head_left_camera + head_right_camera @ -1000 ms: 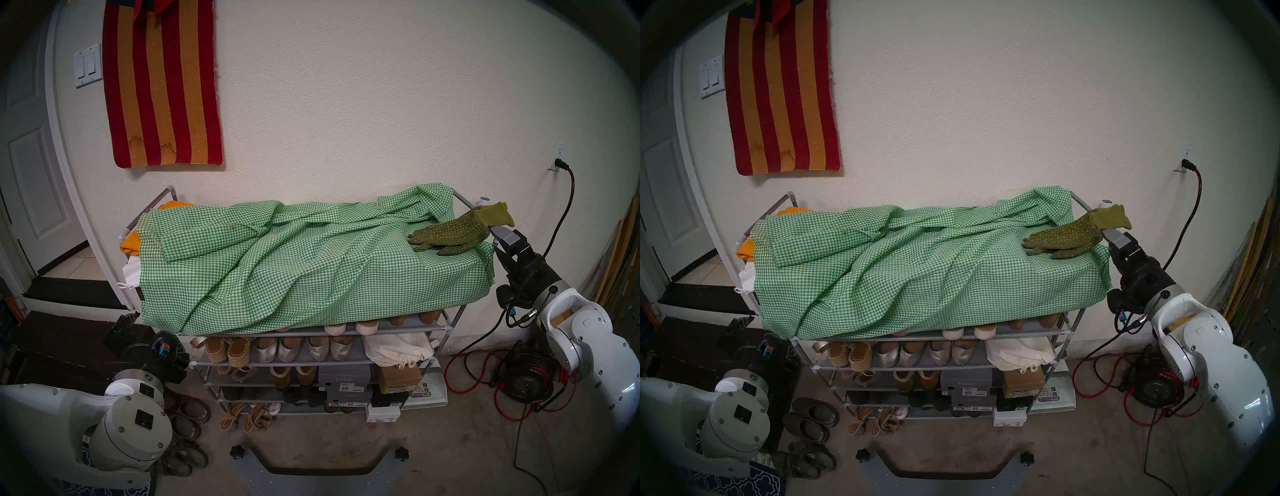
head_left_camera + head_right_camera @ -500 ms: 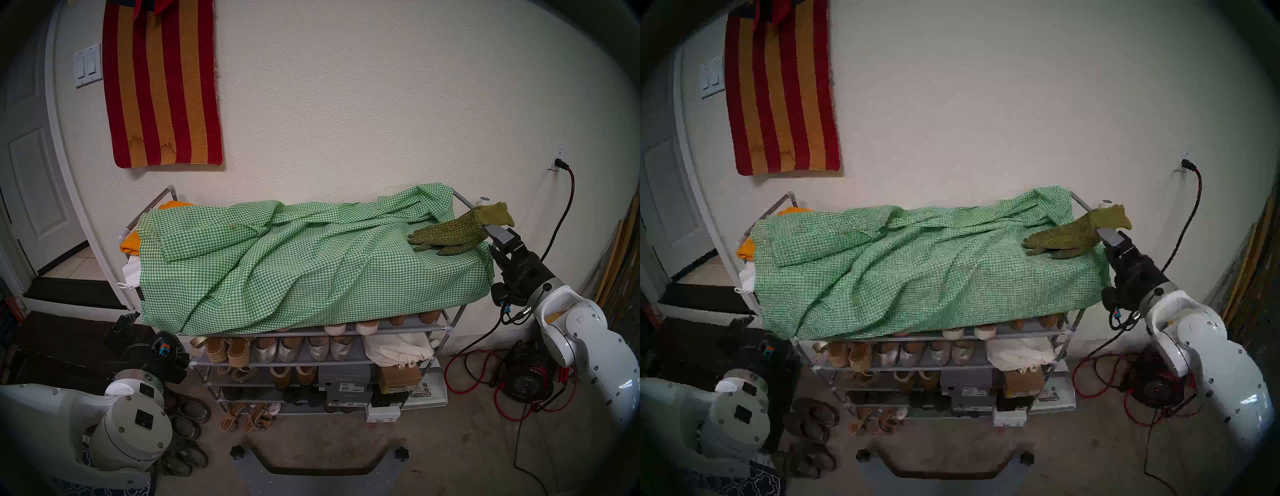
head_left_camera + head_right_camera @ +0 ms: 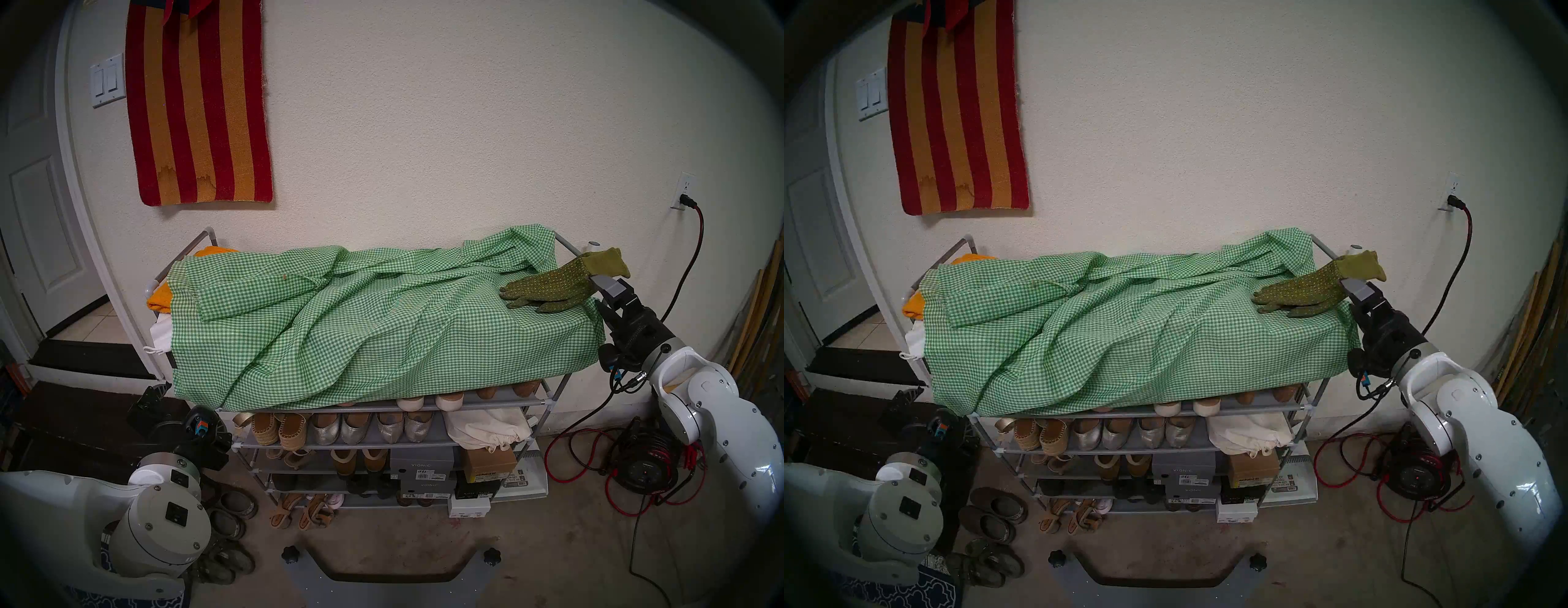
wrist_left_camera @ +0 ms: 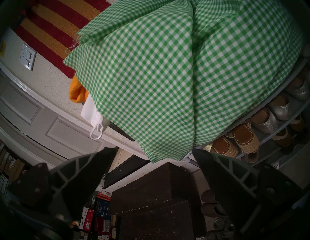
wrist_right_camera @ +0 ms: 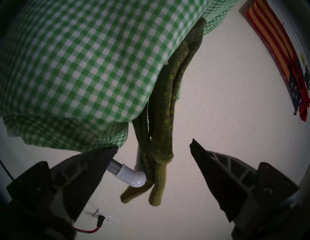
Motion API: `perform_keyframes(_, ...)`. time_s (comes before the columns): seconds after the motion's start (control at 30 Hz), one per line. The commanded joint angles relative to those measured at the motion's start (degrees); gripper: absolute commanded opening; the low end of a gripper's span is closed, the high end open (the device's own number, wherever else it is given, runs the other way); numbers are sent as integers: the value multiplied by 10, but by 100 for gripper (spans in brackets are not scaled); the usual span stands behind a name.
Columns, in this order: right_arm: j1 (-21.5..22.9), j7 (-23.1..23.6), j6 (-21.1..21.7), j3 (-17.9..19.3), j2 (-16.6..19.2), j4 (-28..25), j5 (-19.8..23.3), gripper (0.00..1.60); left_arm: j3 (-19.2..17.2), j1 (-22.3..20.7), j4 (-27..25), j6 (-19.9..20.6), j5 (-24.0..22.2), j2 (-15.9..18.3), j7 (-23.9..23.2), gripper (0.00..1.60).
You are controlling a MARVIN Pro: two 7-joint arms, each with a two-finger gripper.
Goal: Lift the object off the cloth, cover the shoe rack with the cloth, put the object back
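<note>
The right gripper [image 5: 153,145] is wide open and holds nothing. Just past it, the gloves [image 3: 560,285] lie on the cloth [image 3: 360,322], cuffs over the rack [image 3: 566,244] rail. I think lifting comes first: close on the cuffs.

A cream textured wall [image 3: 424,127] formed the backdrop. A red-and-gold striped rug [image 3: 199,102] hung on it beside a white double light switch [image 3: 107,80]. A white panelled door [image 3: 38,212] stood at the left. The floor was bare grey concrete [image 3: 551,552].
</note>
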Motion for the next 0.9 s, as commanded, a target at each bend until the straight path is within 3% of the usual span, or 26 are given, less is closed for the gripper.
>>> perform_keyframes(0.0,40,3,-3,-22,9,3,-1,160,-1,0,0,1,0,-1,0,160)
perform_keyframes(0.4,82,6,-8,-53,12,21,-1,160,-1,0,0,1,0,-1,0,160)
perform_keyframes(0.63,95,1,-17,-49,12,40,9,160,-1,0,0,1,0,-1,0,160)
perform_keyframes(0.87,139,-1,-29,-79,5,69,12,160,-1,0,0,1,0,-1,0,160)
